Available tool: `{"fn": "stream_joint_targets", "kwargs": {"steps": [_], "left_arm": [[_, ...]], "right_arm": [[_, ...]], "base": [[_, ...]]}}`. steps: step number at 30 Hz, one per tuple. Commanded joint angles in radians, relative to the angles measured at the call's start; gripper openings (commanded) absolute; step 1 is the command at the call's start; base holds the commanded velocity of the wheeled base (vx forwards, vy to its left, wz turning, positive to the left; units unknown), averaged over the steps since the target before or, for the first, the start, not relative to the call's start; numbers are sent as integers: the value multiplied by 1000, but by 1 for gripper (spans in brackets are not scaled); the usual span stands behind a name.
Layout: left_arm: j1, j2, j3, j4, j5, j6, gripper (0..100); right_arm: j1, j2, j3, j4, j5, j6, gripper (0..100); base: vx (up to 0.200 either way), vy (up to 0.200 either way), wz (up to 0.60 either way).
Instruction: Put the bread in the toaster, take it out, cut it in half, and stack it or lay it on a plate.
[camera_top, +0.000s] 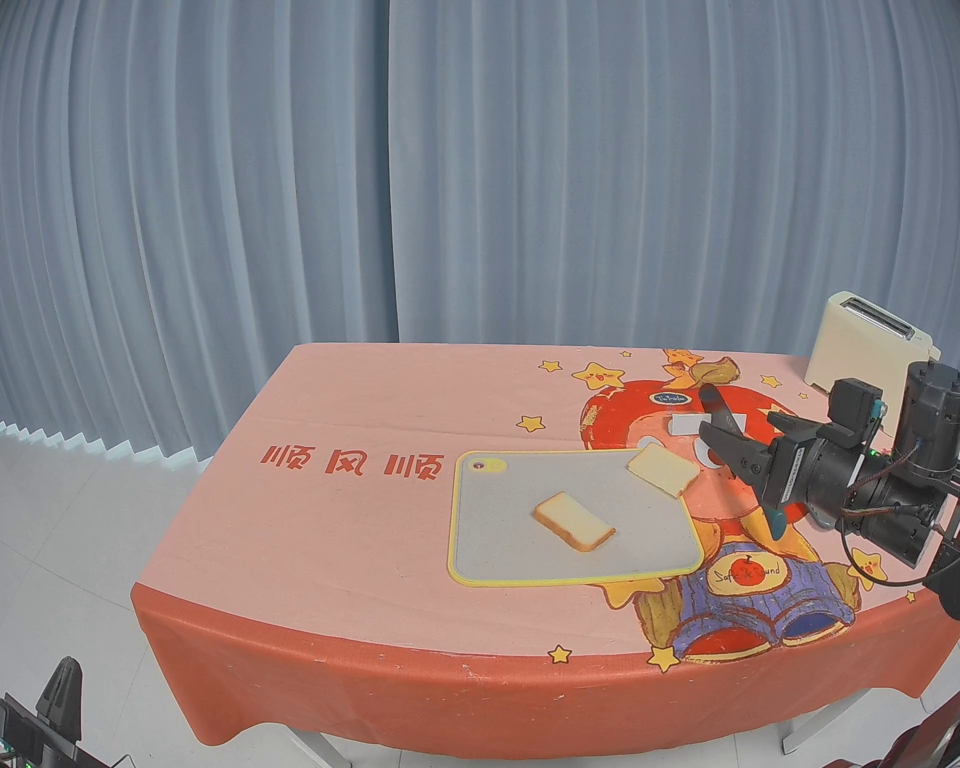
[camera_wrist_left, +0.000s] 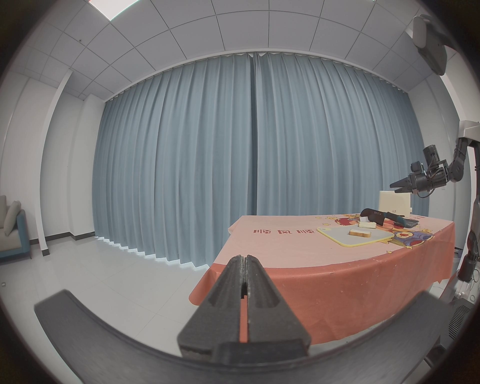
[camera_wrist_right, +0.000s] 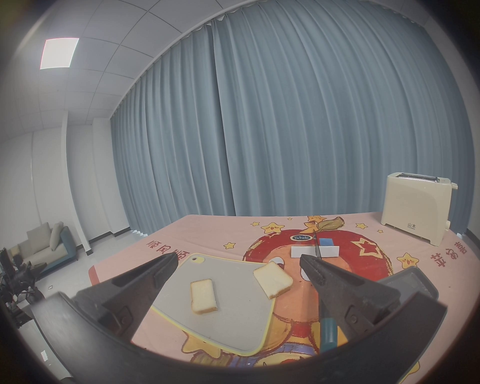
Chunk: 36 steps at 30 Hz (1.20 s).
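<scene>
My right pincer (camera_wrist_right: 239, 260) hangs spread wide with nothing in it, above the right side of the tabletop (camera_top: 350, 560). Under it a knife (camera_wrist_right: 328, 332) stands on edge in a white holder, just off the right edge of the cutting board (camera_top: 500, 540). My left pincer (camera_wrist_left: 243, 265) is pressed together on nothing, low and off the tabletop's near left corner. 1 bread piece (camera_top: 573, 521) lies flat in the middle of the cutting board. The other bread piece (camera_top: 663, 469) sits on the board's far right corner, overhanging its rim. The toaster (camera_top: 868, 350) stands at the tabletop's far right corner.
</scene>
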Motion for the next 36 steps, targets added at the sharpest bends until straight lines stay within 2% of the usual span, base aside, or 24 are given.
{"fn": "stream_joint_targets", "kwargs": {"steps": [1, 6, 14, 25, 28, 30, 32, 33, 34, 36], "left_arm": [[0, 0, 18, 0, 0, 0, 0], [0, 0, 18, 0, 0, 0, 0], [0, 0, 18, 0, 0, 0, 0], [0, 0, 18, 0, 0, 0, 0], [0, 0, 18, -2, 0, 0, 0], [0, 0, 18, 0, 0, 0, 0], [0, 0, 18, 0, 0, 0, 0], [0, 0, 18, 0, 0, 0, 0], [0, 0, 18, 0, 0, 0, 0], [0, 0, 18, 0, 0, 0, 0]], "right_arm": [[-6, 17, 1, -2, -7, -2, 100], [-10, 47, -1, -2, -33, -2, 100], [-47, 129, -3, -3, -36, -12, 100], [-10, 157, -19, -14, -36, -12, 100], [-10, 188, -116, 21, -34, -14, 100], [-20, 237, -207, 92, -36, -18, 100], [-26, 264, -325, 207, -34, -26, 100], [-29, 269, -352, 239, -34, -26, 100], [-47, 289, -441, 344, -33, -26, 100], [-63, 324, -546, 460, -27, -23, 100]], "base": [[0, 0, 0], [0, 0, 0], [0, 0, 0], [0, 0, 0], [0, 0, 0], [0, 0, 0], [0, 0, 0], [0, 0, 0], [0, 0, 0], [0, 0, 0]]}}
